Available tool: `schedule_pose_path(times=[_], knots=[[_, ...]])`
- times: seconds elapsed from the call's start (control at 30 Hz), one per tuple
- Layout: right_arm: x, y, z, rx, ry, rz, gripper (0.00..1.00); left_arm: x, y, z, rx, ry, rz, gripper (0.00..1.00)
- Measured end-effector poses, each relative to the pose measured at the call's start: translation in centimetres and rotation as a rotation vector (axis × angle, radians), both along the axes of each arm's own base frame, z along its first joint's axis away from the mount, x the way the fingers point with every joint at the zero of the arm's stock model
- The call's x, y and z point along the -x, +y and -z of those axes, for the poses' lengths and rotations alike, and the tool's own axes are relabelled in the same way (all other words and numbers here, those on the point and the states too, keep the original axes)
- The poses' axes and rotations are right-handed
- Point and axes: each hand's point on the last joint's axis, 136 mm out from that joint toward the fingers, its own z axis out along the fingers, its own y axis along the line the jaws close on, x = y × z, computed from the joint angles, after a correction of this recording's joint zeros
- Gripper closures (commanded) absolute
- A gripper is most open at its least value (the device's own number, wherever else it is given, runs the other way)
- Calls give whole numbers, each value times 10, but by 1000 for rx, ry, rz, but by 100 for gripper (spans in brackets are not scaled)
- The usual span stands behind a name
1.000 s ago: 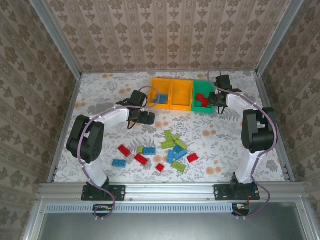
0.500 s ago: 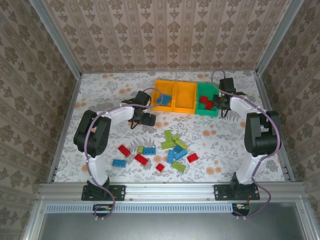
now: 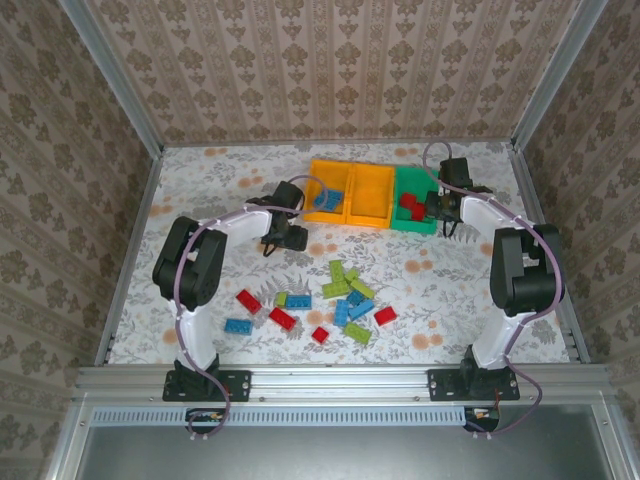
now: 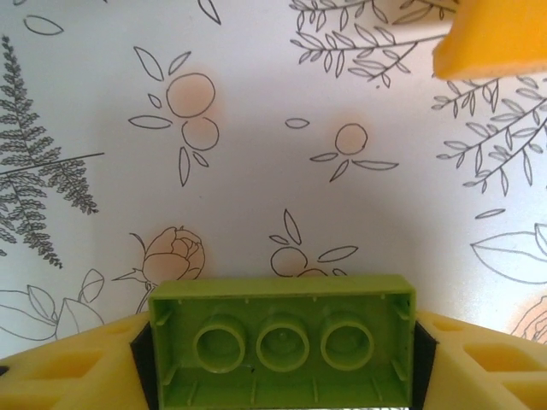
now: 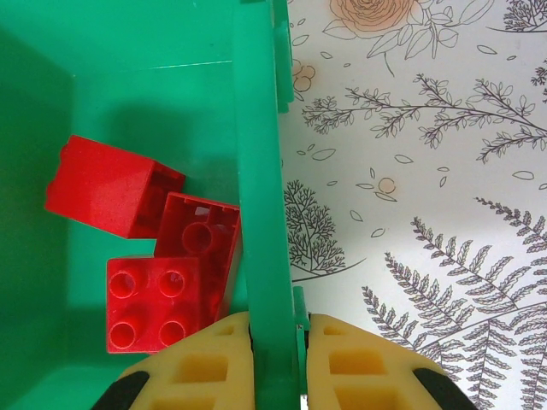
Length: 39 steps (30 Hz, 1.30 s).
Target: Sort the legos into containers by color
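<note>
Now my left end effector [image 3: 290, 238] is closing on a lime brick [image 4: 282, 346] at the table; my right end effector [image 5: 278, 359] pinches the green bin [image 5: 256, 171] by its wall.

We look down on a desk [image 3: 200, 190] covered in white floral print, enclosed by beige damask-papered walls [image 3: 330, 70] and aluminium corner posts [image 3: 112, 75].

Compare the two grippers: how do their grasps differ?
The left gripper is closing on a lime green brick, underside facing its camera; the right gripper clamps the wall of the green bin. The left gripper's brick is down on the table; the right gripper's bin holds red bricks. Only the right is shut on something.
</note>
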Motion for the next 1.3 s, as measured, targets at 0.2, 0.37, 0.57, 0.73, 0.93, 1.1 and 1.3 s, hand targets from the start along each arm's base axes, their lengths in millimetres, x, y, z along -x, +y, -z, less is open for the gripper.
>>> schedule_pose_path(times=[0.2,0.37,0.57,0.73,0.93,1.1,1.3], knots=[[2,3,0,0,1,-7,87,0,0,-1,1,-1,0,35],[5,14,1,5,3,-33,87,3,-5,-8,7,-11,13,35],[12,42,1,7,7,-99,87,8,-28,-50,63,-95,65,35],[20,63,1,9,9,-153,86,7,-59,-91,139,-182,115,35],[25,88,1,5,9,-204,82,-5,-108,-124,230,-240,186,34],[29,93,4,-4,19,-202,63,-24,-136,-111,250,-224,204,32],[45,89,14,-7,55,-189,36,-32,-145,-84,229,-177,206,29]])
